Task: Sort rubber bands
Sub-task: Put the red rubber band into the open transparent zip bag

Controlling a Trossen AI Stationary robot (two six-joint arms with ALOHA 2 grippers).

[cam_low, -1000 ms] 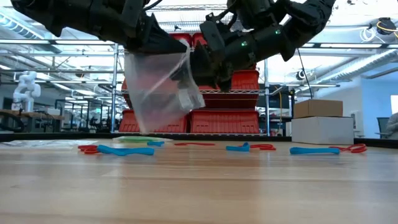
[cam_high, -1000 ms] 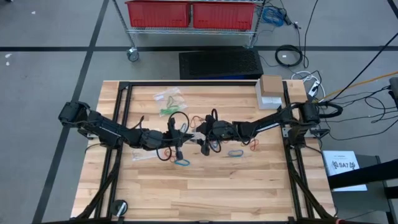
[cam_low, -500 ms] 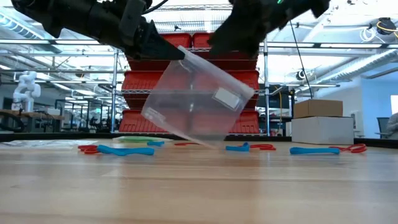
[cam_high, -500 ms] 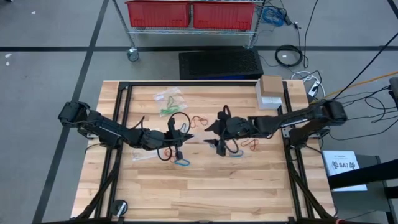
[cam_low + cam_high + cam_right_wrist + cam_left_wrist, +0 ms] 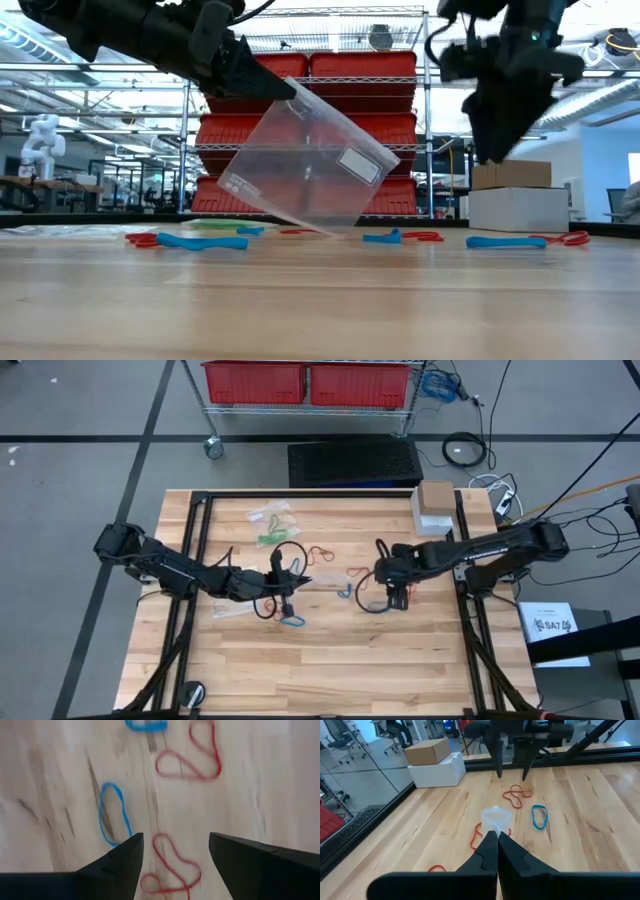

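My left gripper (image 5: 298, 579) is shut on a clear plastic bag (image 5: 305, 165) near the table's middle. My right gripper (image 5: 397, 600) is open to the right of it. It points down over a red rubber band (image 5: 172, 870), which lies between its fingers, and touches nothing. More loose bands lie flat on the wood: blue (image 5: 112, 812), red (image 5: 192, 757), blue (image 5: 292, 622), red (image 5: 318, 552). The left wrist view shows the right gripper (image 5: 511, 770) above a red band (image 5: 516, 796), with a blue band (image 5: 539, 816) beside it. My left gripper pinches the clear bag by its upper corner (image 5: 296, 86) between both fingertips (image 5: 496, 845), coming slantwise from the table's left. The bag hangs tilted below the fingers. Its lower corner (image 5: 338, 228) reaches down near the table; whether it touches the wood I cannot tell.
A cardboard box on a white box (image 5: 436, 508) stands at the far right corner. Clear bags, one with green bands (image 5: 270, 528), lie at the far side, and another bag (image 5: 228, 610) lies near the left arm. Black frame rails (image 5: 196, 550) run along both sides.
My right gripper has let go of the bag, moved away toward the table's right edge and turned its fingers down over the loose bands. The bag, bunched between both grippers before, has swung down and spread out, hanging tilted from my left gripper alone.
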